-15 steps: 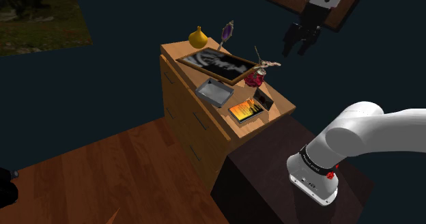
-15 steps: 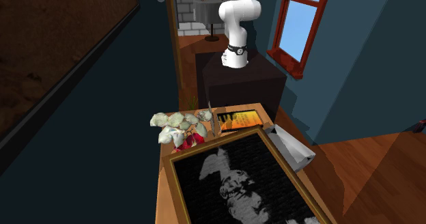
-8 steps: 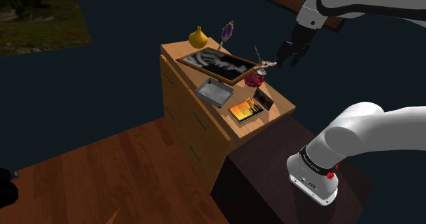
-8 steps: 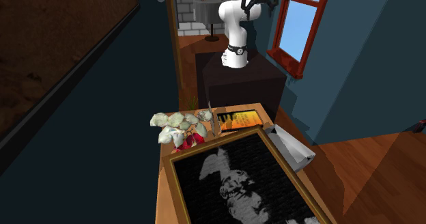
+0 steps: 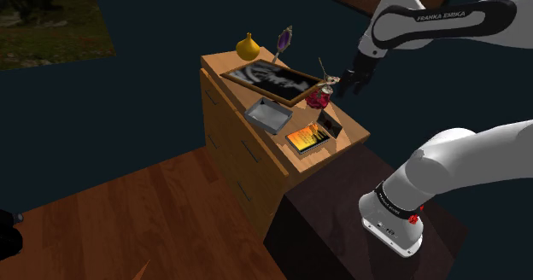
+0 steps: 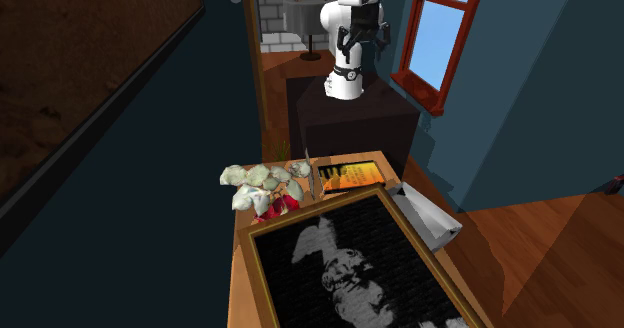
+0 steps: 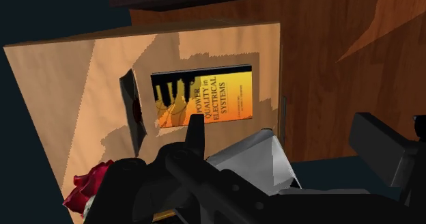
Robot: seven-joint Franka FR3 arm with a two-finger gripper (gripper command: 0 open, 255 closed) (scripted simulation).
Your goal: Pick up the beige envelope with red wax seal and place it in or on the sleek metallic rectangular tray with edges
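Two fingers of the hand [image 6: 361,46] stand wide apart, gripping nothing; the second exterior view shows that gap head-on, the shoulder view sets the hand near the red flowers [image 5: 318,99]; ahead of the hand the dark-drawn envelope [image 7: 133,111] stands on its long edge on the table [image 7: 61,86], just beside the orange book [image 7: 201,96], long axis along the book's short edge; the tray [image 7: 254,153] lies nearer the hand.

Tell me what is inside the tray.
In the shoulder view the tray shows only its bare grey floor. In the wrist view the pincer covers part of it.
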